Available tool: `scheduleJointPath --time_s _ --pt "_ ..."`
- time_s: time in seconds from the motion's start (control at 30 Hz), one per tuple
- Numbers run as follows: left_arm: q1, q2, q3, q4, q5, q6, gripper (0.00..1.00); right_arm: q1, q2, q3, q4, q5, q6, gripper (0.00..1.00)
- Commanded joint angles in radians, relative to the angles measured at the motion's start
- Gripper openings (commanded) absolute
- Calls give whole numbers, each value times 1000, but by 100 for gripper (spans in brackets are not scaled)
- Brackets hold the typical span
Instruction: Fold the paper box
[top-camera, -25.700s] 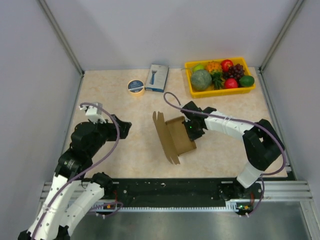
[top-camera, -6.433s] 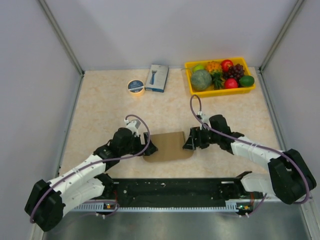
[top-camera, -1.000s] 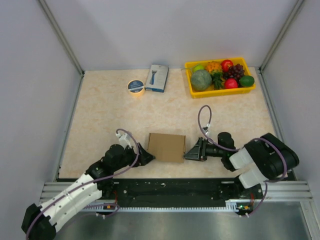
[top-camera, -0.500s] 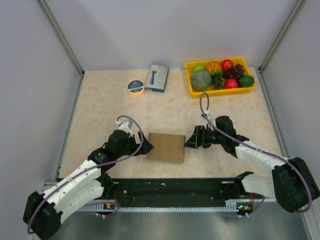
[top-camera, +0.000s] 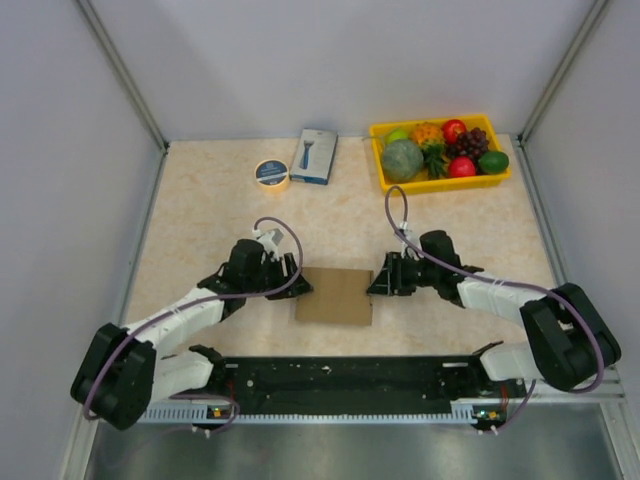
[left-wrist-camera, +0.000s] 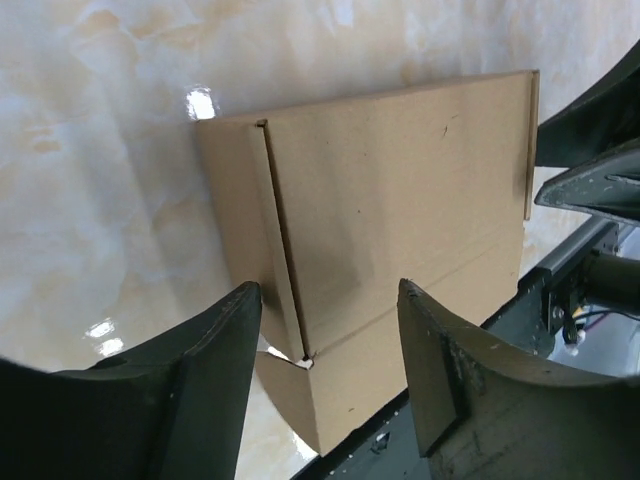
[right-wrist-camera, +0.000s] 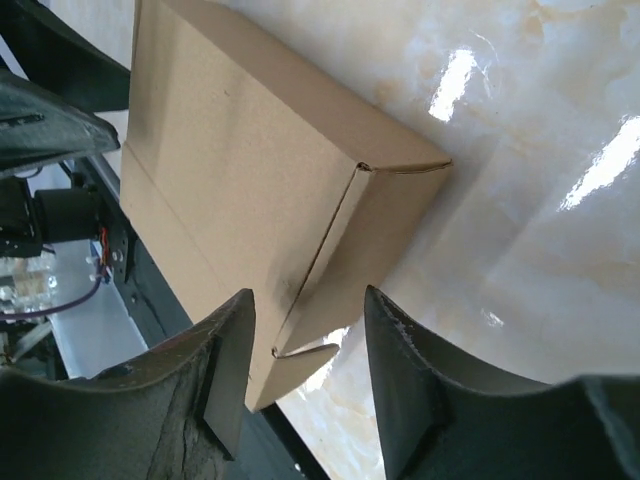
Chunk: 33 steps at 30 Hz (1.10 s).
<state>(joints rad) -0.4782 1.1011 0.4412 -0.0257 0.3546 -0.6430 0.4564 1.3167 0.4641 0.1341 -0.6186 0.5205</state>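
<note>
Folded brown paper box (top-camera: 334, 296) flat on marbled bench (top-camera: 220, 215). Left jaws open at its left edge; right jaws open at right edge; neither gripping.

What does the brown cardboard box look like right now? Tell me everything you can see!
The paper box is plain brown thin cardboard, folded into a low closed rectangle with creased edges and an end flap sticking out. It lies flat on the table near the front, between the arms. The left gripper and right gripper sit at its ends, jaws apart; whether they touch it is unclear.
</note>
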Motion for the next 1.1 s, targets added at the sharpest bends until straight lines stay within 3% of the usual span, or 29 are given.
scheduleJointPath --time_s 0.0,0.07,0.2,0.33,0.5,0.6,0.67,0.7,0.93,1.07 --pt "12 89 88 -14 133 28 58 21 41 33 67 -18 71 45" --pt "12 100 91 -17 155 22 56 24 55 25 78 -23 101 44" --pt "26 100 116 -55 201 9 46 22 55 31 87 -70 208 24" --pt "32 75 157 -117 271 -6 39 22 3 62 -3 -128 280 17" --pt "44 33 146 -105 306 -26 40 -5 -14 96 -71 -197 322 9" --pt "53 29 120 -48 359 -82 39 -30 12 76 10 -256 390 5" --pt "53 1 128 -59 333 -90 46 -35 32 68 28 -273 417 3" --pt "53 -18 132 -74 311 -84 61 -39 38 68 27 -274 417 3" --pt "69 -188 137 -235 127 -21 98 -71 110 85 84 -342 484 0" --pt "87 -292 100 -311 72 -47 98 -79 160 111 65 -356 486 0"
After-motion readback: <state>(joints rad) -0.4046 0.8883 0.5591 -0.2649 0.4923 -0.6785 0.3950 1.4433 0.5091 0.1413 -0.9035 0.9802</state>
